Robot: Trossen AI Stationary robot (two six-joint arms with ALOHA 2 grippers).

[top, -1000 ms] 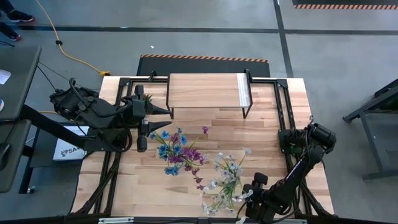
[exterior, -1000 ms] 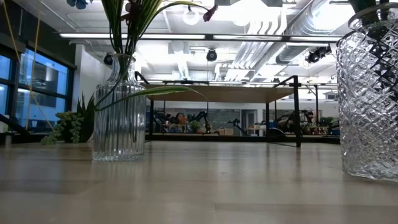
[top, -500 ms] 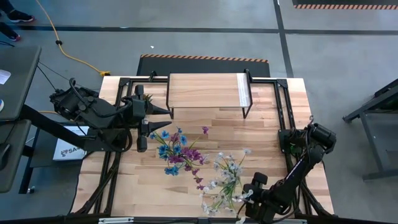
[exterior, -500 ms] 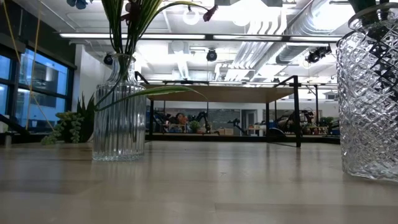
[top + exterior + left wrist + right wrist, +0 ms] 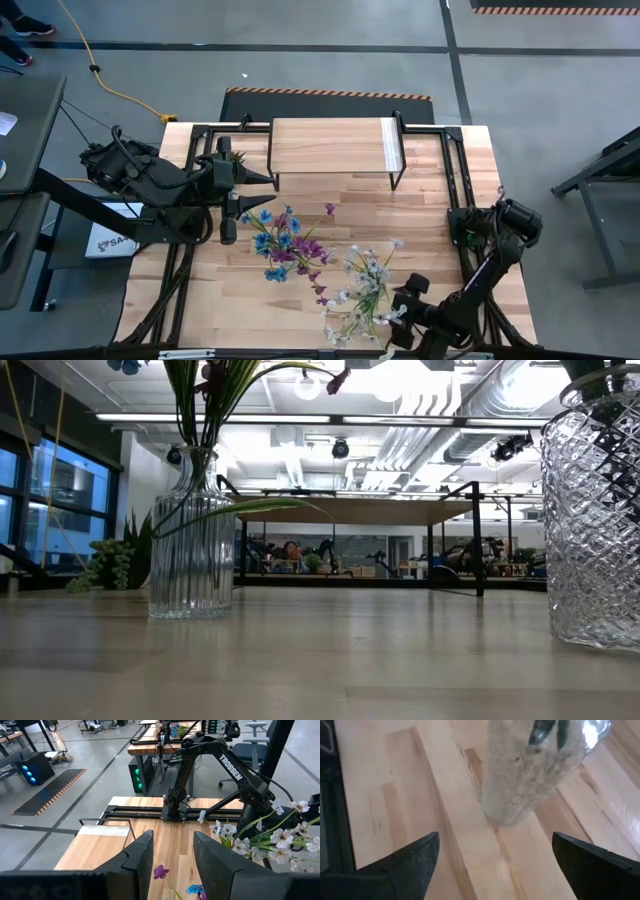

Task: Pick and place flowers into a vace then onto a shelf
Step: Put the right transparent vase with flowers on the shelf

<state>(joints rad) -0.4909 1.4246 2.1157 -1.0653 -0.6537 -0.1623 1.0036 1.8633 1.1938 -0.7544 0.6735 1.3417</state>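
Observation:
Purple and blue flowers (image 5: 285,245) stand in a ribbed glass vase (image 5: 190,540) on the table's left half. White flowers (image 5: 365,288) stand in a diamond-cut glass vase (image 5: 595,510) near the front edge. My right gripper (image 5: 496,836) is open low beside this vase, with the vase's base (image 5: 512,805) just ahead of its spread fingers and apart from them. In the high view my right gripper (image 5: 400,315) shows to the right of the white flowers. My left gripper (image 5: 172,837) hangs open and high over the left side (image 5: 262,180), with nothing between its fingers. The shelf (image 5: 330,145) stands at the far edge.
A small green potted plant (image 5: 115,565) sits at the far left by the shelf. Black frame rails (image 5: 455,170) run along the table's left and right sides. Bare wood lies between the two vases and in front of the shelf.
My right arm's wrist has turned a little beside the diamond-cut vase. The vases and flowers have kept their places.

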